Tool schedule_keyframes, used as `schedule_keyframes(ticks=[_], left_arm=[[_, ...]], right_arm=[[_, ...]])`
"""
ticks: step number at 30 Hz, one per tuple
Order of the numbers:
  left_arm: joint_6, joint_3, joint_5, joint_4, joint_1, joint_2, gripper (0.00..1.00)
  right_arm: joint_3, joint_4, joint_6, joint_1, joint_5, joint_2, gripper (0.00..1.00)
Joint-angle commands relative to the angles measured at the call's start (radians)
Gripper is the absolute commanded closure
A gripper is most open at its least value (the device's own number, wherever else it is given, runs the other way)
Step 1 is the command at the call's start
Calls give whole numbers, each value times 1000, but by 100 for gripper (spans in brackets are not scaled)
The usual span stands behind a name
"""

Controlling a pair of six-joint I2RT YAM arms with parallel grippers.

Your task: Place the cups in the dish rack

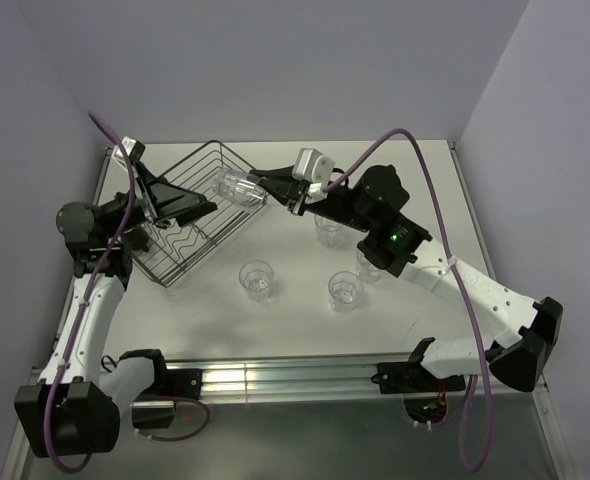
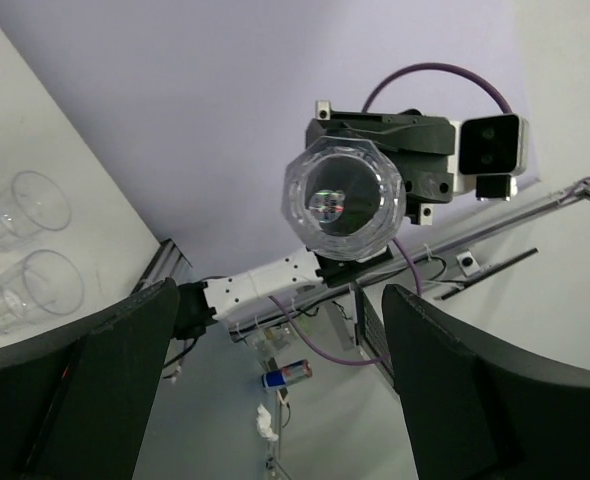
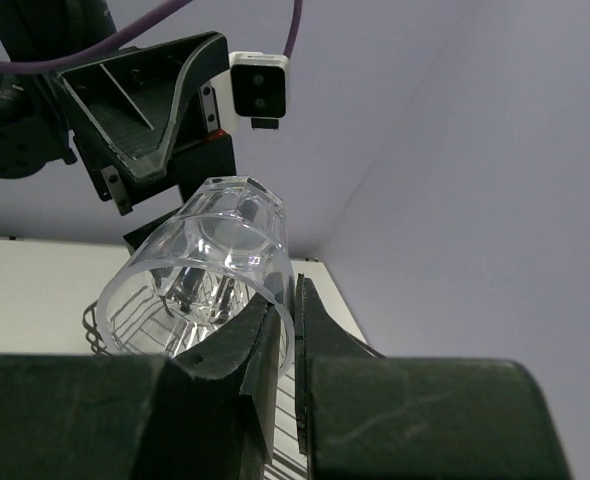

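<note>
My right gripper (image 1: 266,190) is shut on the rim of a clear ribbed cup (image 1: 240,188), holding it on its side in the air over the right edge of the black wire dish rack (image 1: 190,238). In the right wrist view one wall of the cup (image 3: 210,270) is pinched between the jaws of the right gripper (image 3: 293,335), with the rack (image 3: 110,325) below. My left gripper (image 1: 211,207) hangs open over the rack, facing the cup's base (image 2: 343,198) and apart from it. Two cups (image 1: 256,278) (image 1: 345,290) stand upright on the table.
Two more cups (image 1: 327,230) (image 1: 368,266) stand partly hidden under my right arm. A metal rail (image 1: 275,375) runs along the near table edge. Walls close in the back and both sides. A drink can (image 2: 289,373) lies on the floor beyond the table.
</note>
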Motion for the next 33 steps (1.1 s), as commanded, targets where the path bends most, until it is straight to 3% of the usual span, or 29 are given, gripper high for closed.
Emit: schedule_keyframes(ticks=[1,8,17,27,33], left_arm=[[-232,-18,6,301,-24,-18,9],[-240,-8,-16,310,-43,-25,9],[-24,52,-34,9,-95,-36,11],[0,48,-45,6,-118,-37,23],[3,37,-48,-2,-123,-34,25]], right_arm=[[-12,82,-4,18,26,-37,100],[-54,78,-26,42,9,-65,100],[-90,93,-21,68,3,-89,100],[-120,76,-27,88,-17,-103,100],[-115,64,-29,94,-17,-99,100]])
